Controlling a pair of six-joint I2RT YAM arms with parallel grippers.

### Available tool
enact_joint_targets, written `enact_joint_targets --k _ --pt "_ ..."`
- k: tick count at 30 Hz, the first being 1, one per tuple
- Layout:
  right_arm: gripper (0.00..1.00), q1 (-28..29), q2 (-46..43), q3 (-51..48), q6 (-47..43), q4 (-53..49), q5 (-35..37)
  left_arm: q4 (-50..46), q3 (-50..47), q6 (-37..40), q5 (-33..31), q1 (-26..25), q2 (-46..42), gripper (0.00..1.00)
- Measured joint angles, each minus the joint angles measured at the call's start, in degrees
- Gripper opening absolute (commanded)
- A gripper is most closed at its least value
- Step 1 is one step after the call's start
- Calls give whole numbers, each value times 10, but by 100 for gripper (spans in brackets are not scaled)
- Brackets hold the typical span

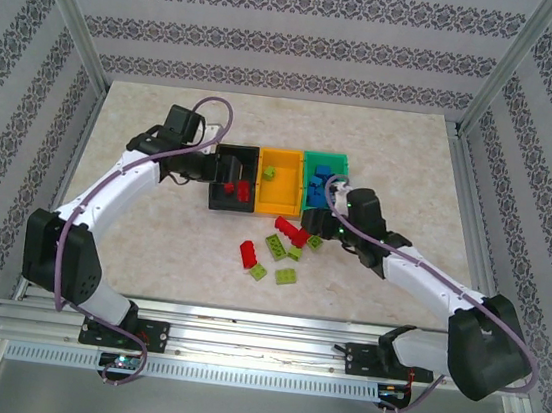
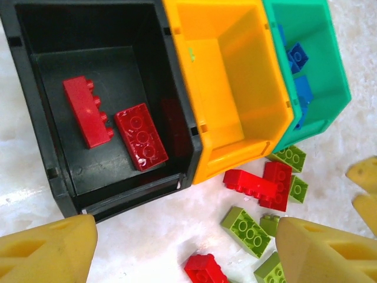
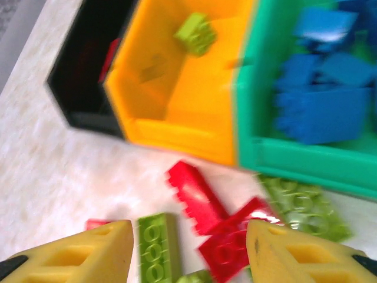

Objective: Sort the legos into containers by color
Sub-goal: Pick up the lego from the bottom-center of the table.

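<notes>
Across the pale counter (image 1: 151, 242), three bins are sitting in a row: a black bin (image 2: 26, 100) holding two red legos (image 2: 88, 112), an orange bin (image 2: 235, 88) holding one lime lego (image 3: 196, 33), and a green bin (image 2: 330, 76) holding blue legos (image 3: 330, 106). Your left claw (image 2: 185, 227) is hovering wide open and empty at the black bin's front. Your right claw (image 3: 189, 227) is hanging part open, gripping nothing, over the loose legos (image 1: 286, 248). Probably best: be centring on the lone red lego (image 1: 248, 254), which is lying right beside a lime lego.

3 bins stand in a row on the table (image 1: 151, 242): black bin (image 1: 218, 199), orange bin (image 1: 282, 195), green bin (image 1: 330, 160). The left hand (image 1: 232, 174) hangs over the black bin, which holds red bricks (image 1: 242, 190). The right hand (image 1: 316, 222) is near the green bin, beside loose red and lime bricks (image 1: 277, 247).
</notes>
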Motion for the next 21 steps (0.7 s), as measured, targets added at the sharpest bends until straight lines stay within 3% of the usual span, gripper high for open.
enact_joint_targets --k 10,21 --pt "54 171 132 77 8 -57 10 17 -25 -7 34 61 -10 80" --pt "53 227 287 207 21 -100 37 23 -38 -7 37 74 -17 79"
